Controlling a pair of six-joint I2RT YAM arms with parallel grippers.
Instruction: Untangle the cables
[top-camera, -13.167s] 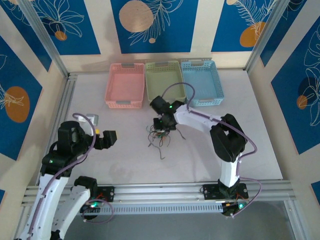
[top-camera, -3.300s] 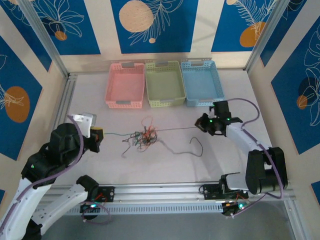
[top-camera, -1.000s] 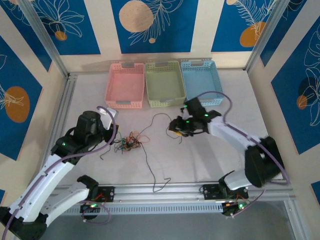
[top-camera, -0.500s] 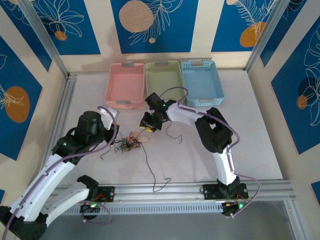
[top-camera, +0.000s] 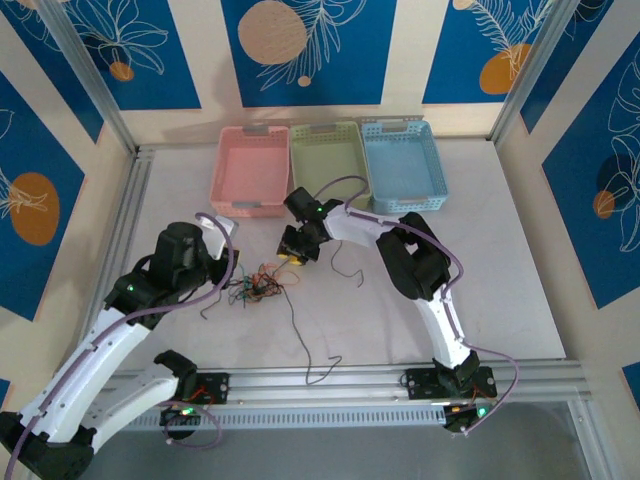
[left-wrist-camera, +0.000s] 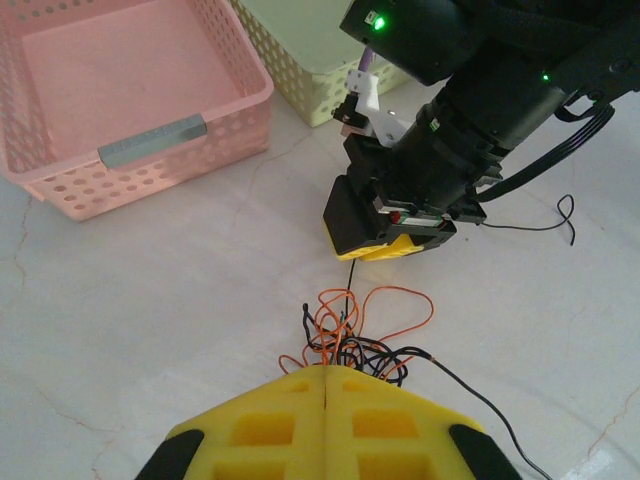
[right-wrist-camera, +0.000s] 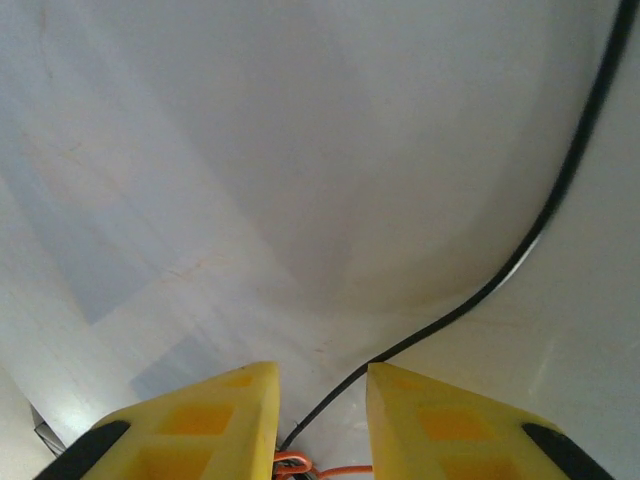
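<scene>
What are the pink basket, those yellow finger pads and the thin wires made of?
Pink basket: moulded plastic by the look, matte, with perforated walls. Yellow pads: seemingly soft foam or rubber, matte, with recessed pockets. Cables: thin bendy wires, probably plastic-sheathed, slightly glossy orange and black; cores unseen.

White links (top-camera: 105, 350), blk joints (top-camera: 418, 262), lilac cables (top-camera: 352, 183), green LEDs (left-wrist-camera: 378, 20) — yellow finger pads (left-wrist-camera: 300, 405).

Left wrist: tangle sits between the two grippers.
left gripper (left-wrist-camera: 325, 375) pads pressed together, orange/black cables (left-wrist-camera: 352, 338) at its tip; right gripper (left-wrist-camera: 385, 248) just beyond, one black strand reaching it; pink basket (left-wrist-camera: 60, 190) behind.
</scene>
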